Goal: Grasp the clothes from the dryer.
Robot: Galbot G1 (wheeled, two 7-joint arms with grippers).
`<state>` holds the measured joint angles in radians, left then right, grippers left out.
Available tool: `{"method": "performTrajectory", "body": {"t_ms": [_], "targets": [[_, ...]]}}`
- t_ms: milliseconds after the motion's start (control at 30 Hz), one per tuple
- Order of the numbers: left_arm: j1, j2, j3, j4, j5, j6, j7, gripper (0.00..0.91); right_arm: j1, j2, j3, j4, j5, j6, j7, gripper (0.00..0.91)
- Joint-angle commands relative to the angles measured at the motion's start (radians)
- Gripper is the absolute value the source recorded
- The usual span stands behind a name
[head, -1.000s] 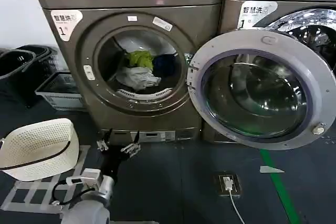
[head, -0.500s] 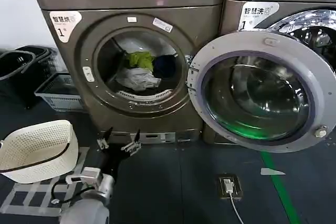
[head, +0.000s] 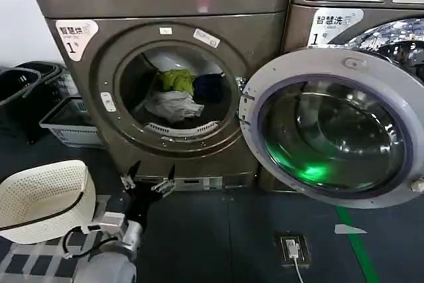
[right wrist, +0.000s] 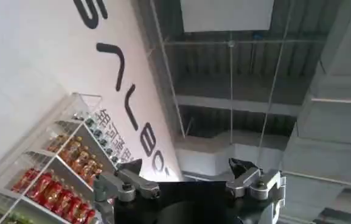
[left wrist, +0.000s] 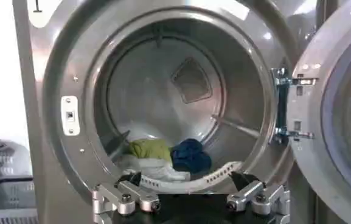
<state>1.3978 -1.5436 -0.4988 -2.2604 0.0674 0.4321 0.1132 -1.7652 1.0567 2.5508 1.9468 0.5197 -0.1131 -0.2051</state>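
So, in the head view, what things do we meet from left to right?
White basket → left gripper, open, low before the dryer → clothes in the drum → open round door.

dryer [head: 179, 91] top cut by head view's upper edge | glass door [head: 334, 127] clipped at right edge | clothes [left wrist: 163, 159] lower part hidden behind drum lip | label [head: 74, 34] small print too small to read

Yellow-green, grey-white, navy clothes [head: 180, 94]; bronze-grey dryer [head: 258, 38]
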Motion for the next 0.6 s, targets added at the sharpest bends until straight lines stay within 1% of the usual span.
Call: {"method": "performTrajectory", "body": {"t_ms": [33,600], "targets": [[-0.001,0.0,0.001,0.001,0.0,0.0,0.001,0.907,0.001,0.002,-0.003,0.004,0.001,0.002,-0.001,0.907],[-0.004,-0.003,0.002,0.003,0.0,0.0,0.002,0.907,0.002,0.005,-0.005,0.008,0.006,0.008,-0.004,0.907]]}}
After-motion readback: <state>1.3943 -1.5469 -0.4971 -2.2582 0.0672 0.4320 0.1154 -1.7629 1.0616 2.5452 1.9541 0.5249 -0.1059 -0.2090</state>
